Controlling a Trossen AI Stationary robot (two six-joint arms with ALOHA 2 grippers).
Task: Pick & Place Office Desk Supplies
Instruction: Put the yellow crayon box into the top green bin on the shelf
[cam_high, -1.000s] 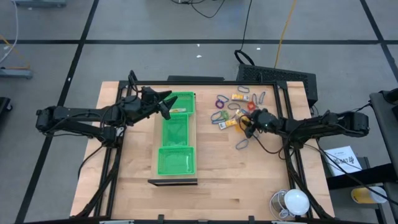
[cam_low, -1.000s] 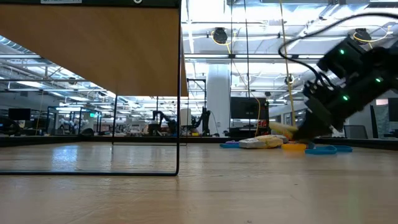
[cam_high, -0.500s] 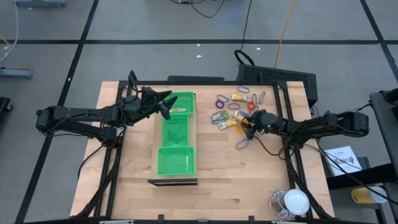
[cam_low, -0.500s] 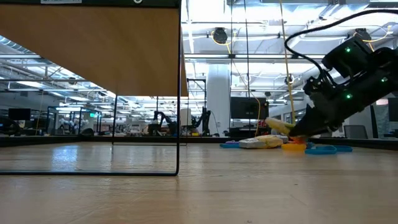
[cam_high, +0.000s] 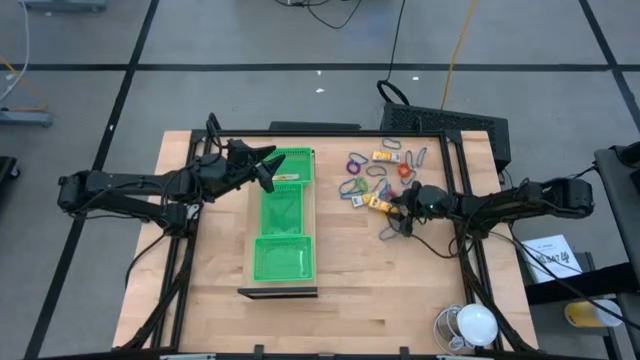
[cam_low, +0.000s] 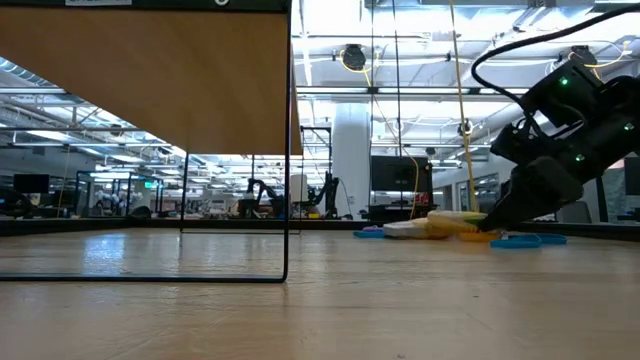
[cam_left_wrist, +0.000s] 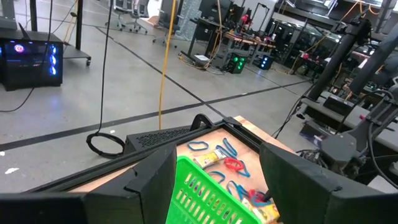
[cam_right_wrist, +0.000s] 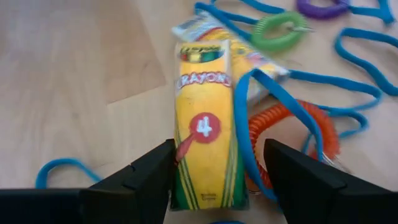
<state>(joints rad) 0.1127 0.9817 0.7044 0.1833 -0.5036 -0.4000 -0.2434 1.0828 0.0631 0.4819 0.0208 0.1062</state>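
Observation:
My right gripper (cam_high: 399, 205) is open and low over the table, at the near edge of the office desk supplies (cam_high: 372, 172). A yellow crayon box (cam_right_wrist: 205, 124) lies flat on the wood between its two fingers (cam_right_wrist: 140, 180), with one finger close along the box's long edge. Beside the box lie an orange-red coil (cam_right_wrist: 283, 140), blue loops (cam_right_wrist: 323, 81) and a green coil (cam_right_wrist: 277, 31). My left gripper (cam_high: 267, 168) hovers open over the far end of the long green tray (cam_high: 283, 225), with nothing between its fingers (cam_left_wrist: 149, 186).
A single blue loop (cam_high: 388, 232) lies on the wood just near of my right gripper. A black device (cam_high: 445, 122) sits at the table's far right, and a white round object (cam_high: 470, 325) at the near right corner. Bare wood shows between the tray and the supplies.
My right gripper has opened, rolled its wrist and let go of the yellow crayon box. The box was held tilted up off the table and now lies flat among the supplies. The left arm has kept still.

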